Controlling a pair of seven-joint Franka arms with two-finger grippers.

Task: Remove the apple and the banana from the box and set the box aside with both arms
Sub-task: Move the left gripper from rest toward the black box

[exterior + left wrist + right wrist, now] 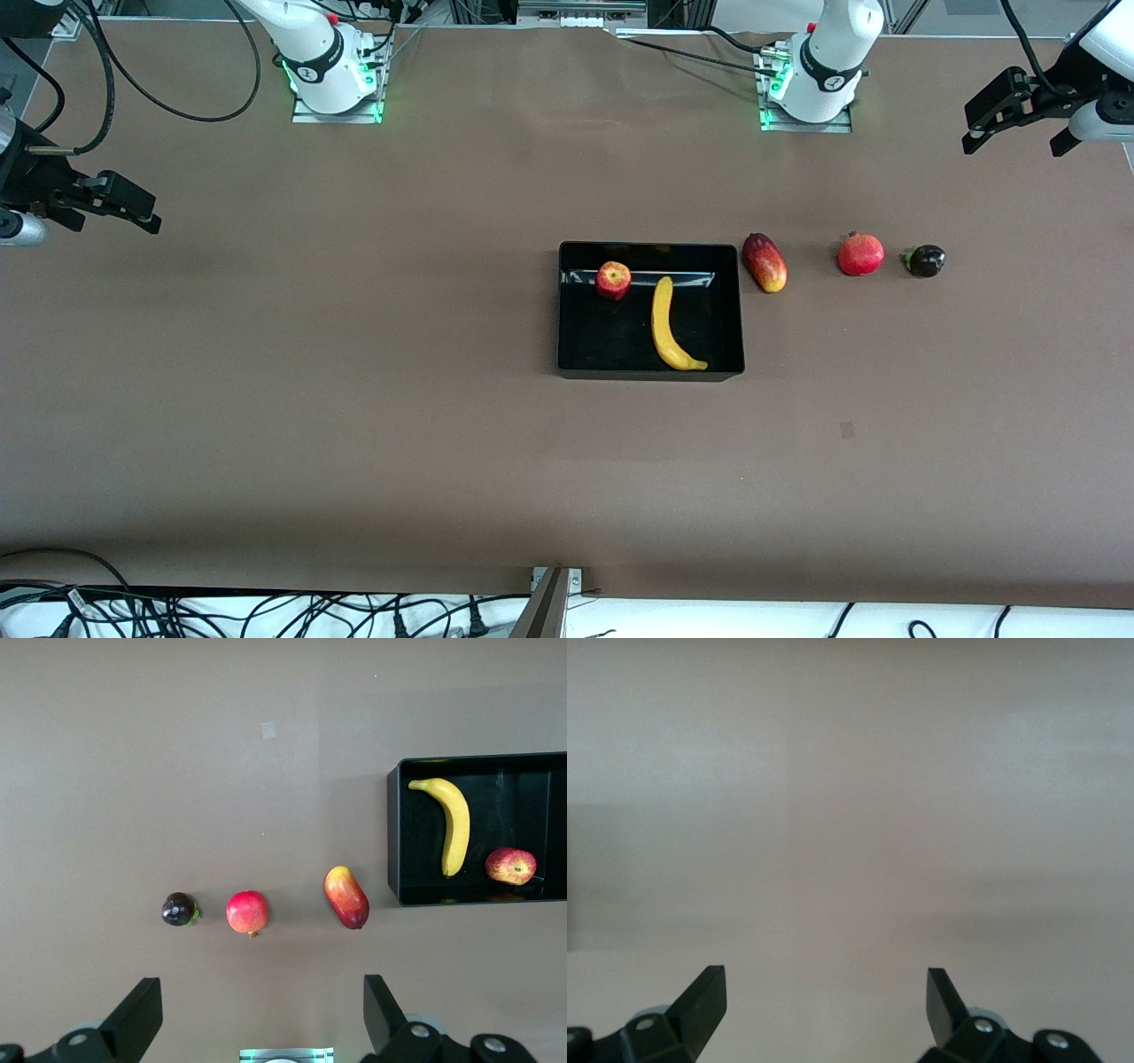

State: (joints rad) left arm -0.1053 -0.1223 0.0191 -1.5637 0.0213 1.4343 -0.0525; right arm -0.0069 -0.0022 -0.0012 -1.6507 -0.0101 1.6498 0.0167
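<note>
Front view: I logged one glossy black tray (649, 368), shallow and rectangular, near mid-table on the matte brown table cover (354, 399). It held two fruits: one small red-yellow apple (613, 280) in the corner toward the bases, and one long curved banana (669, 326) beside it, smooth yellow skin, its tip almost at the tray's nearer wall. Three more fruits stood in a row toward the left arm's end: an oblong red-yellow mango (765, 262) just beside the tray wall, a round pomegranate (861, 254), and a small dark eggplant-like fruit (925, 260). Broad bare cover lay toward the right arm's end. The left gripper (1014, 120) hung over the left arm's table edge, the right gripper (111, 206) over the right arm's edge; both arms waited.

Left wrist view: fingers (137, 1019) spread wide, holding nothing. I counted all five fruits and the tray.

Right wrist view: fingers (704, 997) wide apart, empty, with plain cover under them.
</note>
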